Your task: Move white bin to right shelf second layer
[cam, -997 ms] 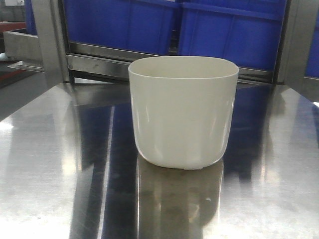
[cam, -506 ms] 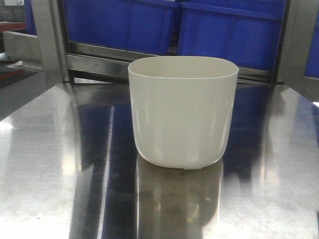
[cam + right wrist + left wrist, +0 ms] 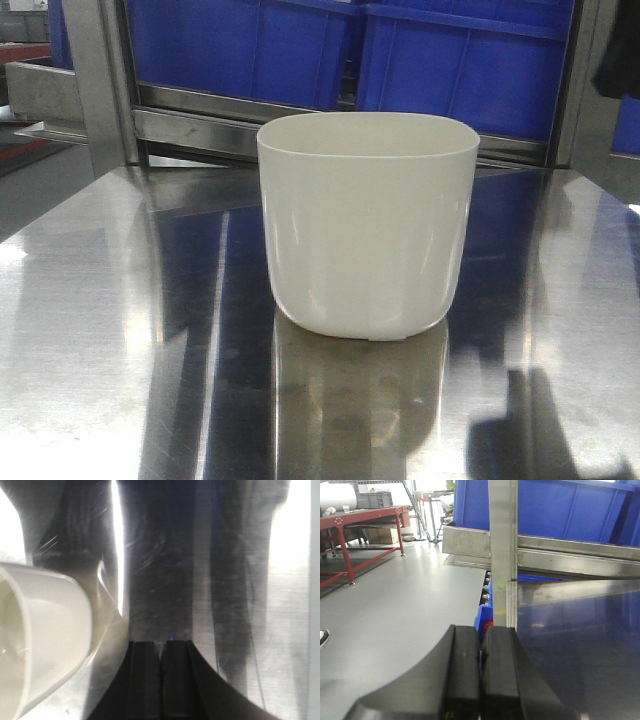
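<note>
The white bin (image 3: 367, 225) stands upright on the steel table (image 3: 110, 330), in the middle of the front view. It also shows at the left of the right wrist view (image 3: 40, 640). My right gripper (image 3: 160, 647) is shut and empty, above the bare table to the right of the bin and not touching it. My left gripper (image 3: 482, 647) is shut and empty by the table's left edge, facing a steel post (image 3: 502, 550). The roller shelf level does not show clearly in any view.
Blue crates (image 3: 460, 65) sit on a steel-framed rack behind the table. A dark piece of an arm (image 3: 618, 50) hangs at the top right of the front view. Grey floor and a red workbench (image 3: 355, 525) lie to the left.
A dark piece of an arm has come into the top right of the front view, and its dark reflection now lies on the table's front right. The bin has not moved.
</note>
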`<action>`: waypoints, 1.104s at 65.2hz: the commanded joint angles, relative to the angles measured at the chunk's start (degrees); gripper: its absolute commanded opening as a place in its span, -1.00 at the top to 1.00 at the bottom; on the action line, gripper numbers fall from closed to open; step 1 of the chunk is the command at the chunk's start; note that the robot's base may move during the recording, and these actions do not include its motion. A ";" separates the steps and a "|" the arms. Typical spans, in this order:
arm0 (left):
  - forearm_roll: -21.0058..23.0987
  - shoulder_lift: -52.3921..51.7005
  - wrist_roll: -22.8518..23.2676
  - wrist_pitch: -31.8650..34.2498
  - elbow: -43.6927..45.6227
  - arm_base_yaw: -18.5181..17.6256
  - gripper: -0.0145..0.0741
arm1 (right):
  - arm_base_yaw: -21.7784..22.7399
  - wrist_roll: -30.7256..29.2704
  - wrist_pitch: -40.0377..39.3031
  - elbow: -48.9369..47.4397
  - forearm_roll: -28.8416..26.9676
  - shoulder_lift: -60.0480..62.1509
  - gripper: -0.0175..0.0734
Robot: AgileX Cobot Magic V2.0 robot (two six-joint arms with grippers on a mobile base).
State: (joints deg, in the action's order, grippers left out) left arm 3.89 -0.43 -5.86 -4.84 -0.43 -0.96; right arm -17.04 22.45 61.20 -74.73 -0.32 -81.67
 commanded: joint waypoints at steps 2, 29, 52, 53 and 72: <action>0.35 -0.75 0.15 4.84 -2.11 -0.21 0.48 | -3.37 2.52 0.88 -5.60 1.77 -0.33 0.22; 0.35 -0.75 0.15 4.84 -2.11 -0.21 0.48 | -12.31 6.67 9.15 -16.59 2.18 -7.94 -0.50; 0.35 -0.75 0.15 4.84 -2.11 -0.21 0.48 | -14.14 9.02 11.65 -21.13 2.84 -15.78 -0.50; 0.35 -0.75 0.15 4.84 -2.11 -0.21 0.48 | -14.14 9.29 11.98 -21.13 3.31 -15.94 -0.50; 0.35 -0.75 0.15 4.84 -2.11 -0.21 0.48 | -13.98 12.00 13.83 -20.21 3.88 -18.43 -0.50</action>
State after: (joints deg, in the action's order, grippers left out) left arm 3.89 -0.43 -5.86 -4.84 -0.43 -0.96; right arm -31.31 34.11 70.96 -93.64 2.62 -102.17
